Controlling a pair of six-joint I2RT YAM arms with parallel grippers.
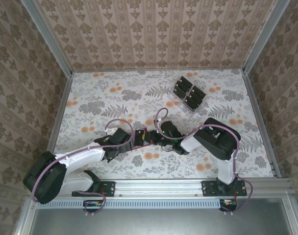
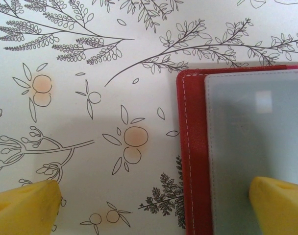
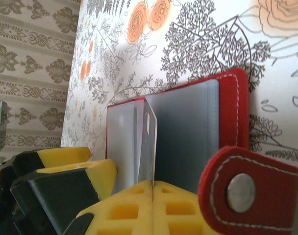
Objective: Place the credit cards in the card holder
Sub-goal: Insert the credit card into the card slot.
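Observation:
The card holder (image 2: 193, 147) lies open on the floral table, red with a pale inside. My left gripper (image 2: 152, 203) is open and straddles its left edge, one fingertip (image 2: 279, 203) over the pale inside and the other over the bare table. My right gripper (image 3: 153, 188) is shut on a thin clear sleeve (image 3: 148, 142) of the card holder (image 3: 235, 112), holding it up on edge. The snap tab (image 3: 247, 193) curls up beside the right fingers. In the top view both grippers meet at the card holder (image 1: 145, 138). The credit cards (image 1: 189, 93) stand dark in a clear stand at the back right.
Patterned walls with metal rails (image 1: 159, 70) close the table at the back and both sides. The clear stand with the cards sits well away from the arms. Floral table (image 1: 114, 98) stretches between the arms and the back wall.

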